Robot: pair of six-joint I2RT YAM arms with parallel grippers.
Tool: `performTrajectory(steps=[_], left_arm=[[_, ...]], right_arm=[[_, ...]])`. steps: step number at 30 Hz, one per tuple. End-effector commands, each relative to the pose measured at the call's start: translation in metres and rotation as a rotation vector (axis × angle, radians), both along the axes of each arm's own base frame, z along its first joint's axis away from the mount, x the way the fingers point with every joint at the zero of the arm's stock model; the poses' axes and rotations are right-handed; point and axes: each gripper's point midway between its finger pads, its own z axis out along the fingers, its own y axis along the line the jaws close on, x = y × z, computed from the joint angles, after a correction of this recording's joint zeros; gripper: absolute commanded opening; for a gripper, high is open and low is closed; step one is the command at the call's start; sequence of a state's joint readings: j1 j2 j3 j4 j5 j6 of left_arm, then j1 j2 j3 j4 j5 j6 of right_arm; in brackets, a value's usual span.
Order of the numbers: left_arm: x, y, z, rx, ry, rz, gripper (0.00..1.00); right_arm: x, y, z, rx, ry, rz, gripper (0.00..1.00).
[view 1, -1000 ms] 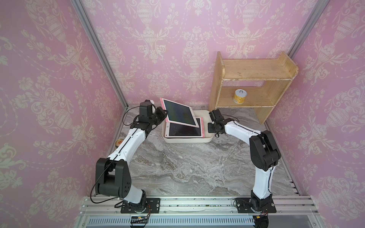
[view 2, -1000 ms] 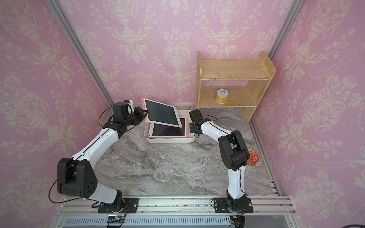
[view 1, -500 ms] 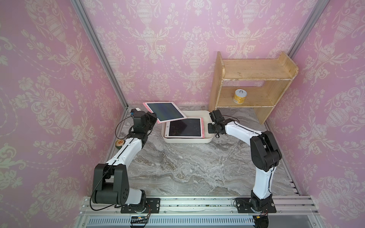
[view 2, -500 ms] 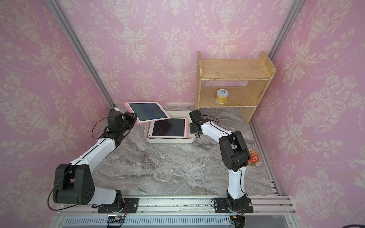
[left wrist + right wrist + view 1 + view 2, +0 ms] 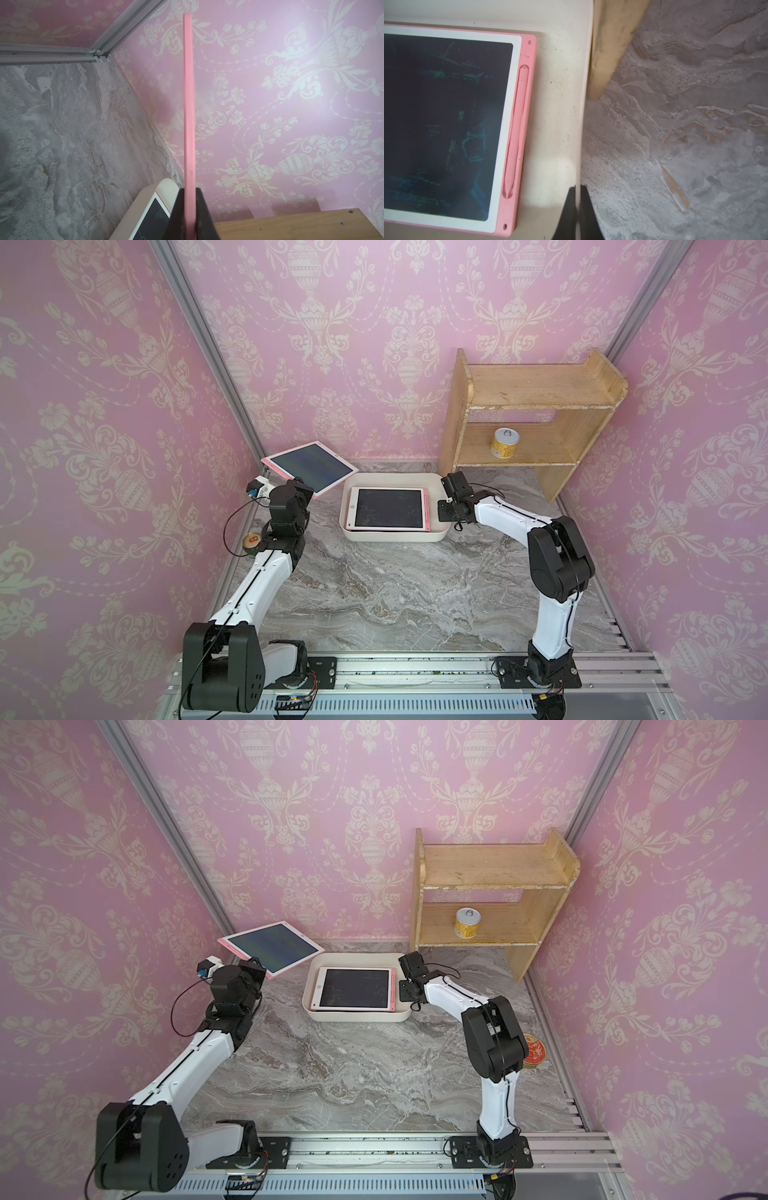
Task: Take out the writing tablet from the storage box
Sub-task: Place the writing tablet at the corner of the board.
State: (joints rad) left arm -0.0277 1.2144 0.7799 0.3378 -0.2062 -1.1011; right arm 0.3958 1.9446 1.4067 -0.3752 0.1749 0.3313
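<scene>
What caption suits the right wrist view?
Right gripper clamped on the storage box rim, a pink writing tablet lying inside.

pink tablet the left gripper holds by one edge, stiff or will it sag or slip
Probably stiff: the writing tablet juts from the left gripper with a straight edge, no sag. Likely light: one edge pinch carries it. Smooth plastic, so it might pivot.

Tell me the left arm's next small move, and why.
Probably lower the held tablet onto the table beside the storage box: the left gripper clamps its edge, it hangs lifted out of the box, and the right gripper pins the rim.
</scene>
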Motion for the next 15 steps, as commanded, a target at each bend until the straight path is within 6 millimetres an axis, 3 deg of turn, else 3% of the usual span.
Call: performTrajectory(steps=[1, 15], left_arm=[[-0.014, 0.026, 0.018, 0.021, -0.074, 0.141, 0.00], [-0.013, 0.055, -0.006, 0.025, -0.048, 0.328, 0.00]], right_arm=[[-0.008, -0.017, 0.018, -0.033, -0.009, -0.002, 0.00], [-0.014, -0.020, 0.012, -0.009, -0.007, -0.006, 0.00]])
